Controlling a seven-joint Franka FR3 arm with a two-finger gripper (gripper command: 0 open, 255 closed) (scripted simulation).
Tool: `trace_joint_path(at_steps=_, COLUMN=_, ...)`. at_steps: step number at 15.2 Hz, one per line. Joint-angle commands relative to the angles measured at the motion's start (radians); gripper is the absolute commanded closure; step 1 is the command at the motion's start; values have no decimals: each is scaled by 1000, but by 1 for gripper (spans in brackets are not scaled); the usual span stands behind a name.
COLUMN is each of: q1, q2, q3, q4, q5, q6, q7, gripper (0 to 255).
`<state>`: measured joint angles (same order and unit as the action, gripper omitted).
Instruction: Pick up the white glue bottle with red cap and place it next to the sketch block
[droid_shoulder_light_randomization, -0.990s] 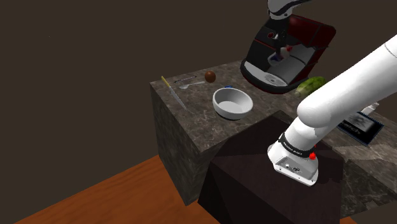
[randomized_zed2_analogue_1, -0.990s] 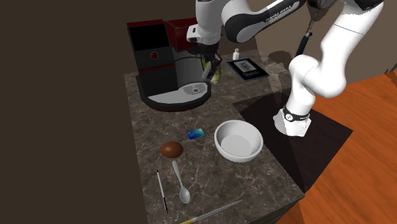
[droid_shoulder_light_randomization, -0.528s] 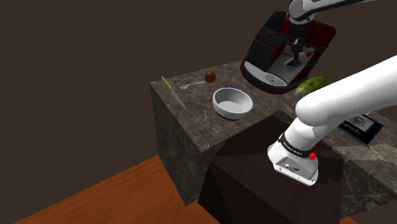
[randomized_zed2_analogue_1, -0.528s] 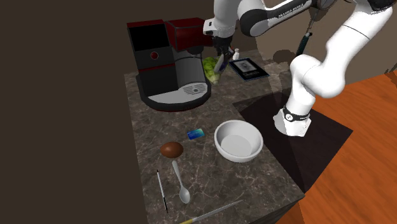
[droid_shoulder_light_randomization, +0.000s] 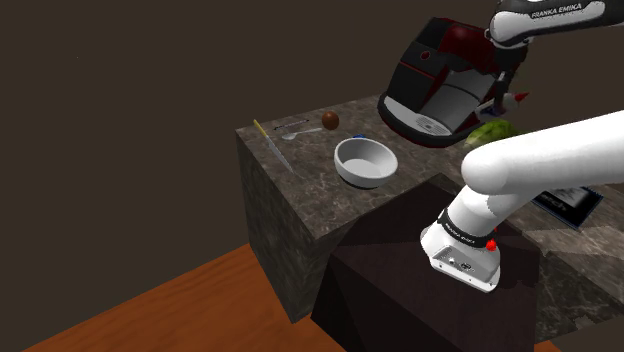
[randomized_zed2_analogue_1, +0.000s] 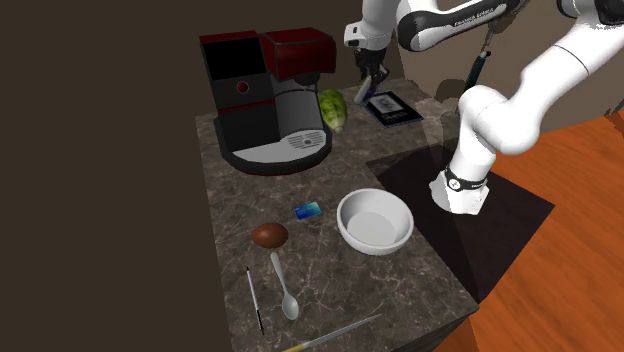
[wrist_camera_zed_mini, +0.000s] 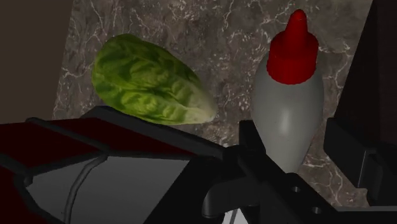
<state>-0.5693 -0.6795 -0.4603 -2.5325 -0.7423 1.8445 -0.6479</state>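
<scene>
Moving with hand (wrist_camera_zed_mini: 296, 137) closed, fingers gripping the white glue bottle (wrist_camera_zed_mini: 287, 108) with red cap, in the air above the worktop (wrist_camera_zed_mini: 222, 38), lettuce beside the coffee machine (randomized_zed2_analogue_1: 265, 95), sketch block (randomized_zed2_analogue_1: 390, 107) near it.

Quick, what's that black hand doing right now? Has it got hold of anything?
Hand: closed, holding something; its fingers clasp the white bottle with the red cap between them.
</scene>
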Motion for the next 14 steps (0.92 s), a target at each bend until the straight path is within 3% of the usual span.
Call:
trace_joint_path(at_steps=1, q1=-36, q2=-57, q3=-26, q4=-25, q5=-36, q6=-7, q7=-47, gripper=255)
trace_joint_path(at_steps=9, q1=-164, q2=-192, q3=-156, q4=-63, q5=-168, q6=1, q7=-229, gripper=255)
trace_joint_path(at_steps=14, q1=-170, q2=-178, q3=-192, q4=-113, q5=-206, q6=61, q7=-199, gripper=255)
